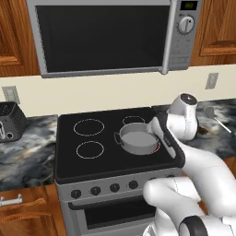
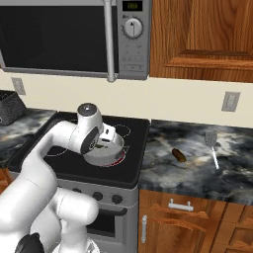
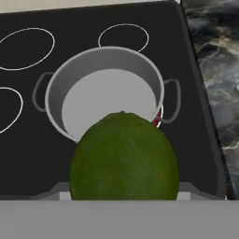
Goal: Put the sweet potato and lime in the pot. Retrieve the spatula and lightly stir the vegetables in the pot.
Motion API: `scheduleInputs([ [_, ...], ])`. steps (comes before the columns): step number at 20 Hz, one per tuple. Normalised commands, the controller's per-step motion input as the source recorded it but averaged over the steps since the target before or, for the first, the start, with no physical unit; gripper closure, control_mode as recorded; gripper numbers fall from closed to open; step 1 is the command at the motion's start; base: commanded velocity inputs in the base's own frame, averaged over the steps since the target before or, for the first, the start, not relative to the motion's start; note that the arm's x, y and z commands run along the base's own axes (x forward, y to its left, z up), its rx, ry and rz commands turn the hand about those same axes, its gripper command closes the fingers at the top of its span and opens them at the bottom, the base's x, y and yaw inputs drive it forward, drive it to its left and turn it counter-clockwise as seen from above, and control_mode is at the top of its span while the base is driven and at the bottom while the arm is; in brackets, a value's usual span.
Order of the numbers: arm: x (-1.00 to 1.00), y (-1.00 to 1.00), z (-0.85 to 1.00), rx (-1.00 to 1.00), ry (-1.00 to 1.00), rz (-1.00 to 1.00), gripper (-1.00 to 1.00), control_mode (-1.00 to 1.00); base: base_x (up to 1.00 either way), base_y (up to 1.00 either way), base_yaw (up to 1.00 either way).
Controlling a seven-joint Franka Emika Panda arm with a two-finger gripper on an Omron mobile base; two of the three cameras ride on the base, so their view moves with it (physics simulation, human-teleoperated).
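Pot [image 1: 137, 138] on black stove [image 1: 83, 159]; sweet potato [image 2: 179, 155], spatula [image 2: 212, 146] on marble counter [image 2: 197, 175].

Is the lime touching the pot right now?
Apart. In the hand view the lime sits held in the gripper, above the empty pot on the stove.

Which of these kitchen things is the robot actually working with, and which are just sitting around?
In the job:
lime, held in the gripper above the pot

Just there:
sweet potato on the counter
spatula on the counter
microwave
toaster
stove
wall outlets
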Motion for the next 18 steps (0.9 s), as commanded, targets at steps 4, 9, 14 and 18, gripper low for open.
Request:
scheduleInputs([
  [4, 0.29, 0.43, 0.2, -0.04, 0.06, 0.0, 1.0, -1.0, 0.0, 0.0, 0.0],
  [9, 0.2, 0.02, 0.0, 0.0, 0.02, 0.0, 1.0, -1.0, 0.0, 0.0, 0.0],
  [14, 0.24, 0.0, -0.15, 0.0, 0.13, 0.0, 1.0, -1.0, 0.0, 0.0, 0.0],
  [18, 0.29, 0.03, -0.35, 0.0, 0.15, 0.0, 1.0, -1.0, 0.0, 0.0, 0.0],
])
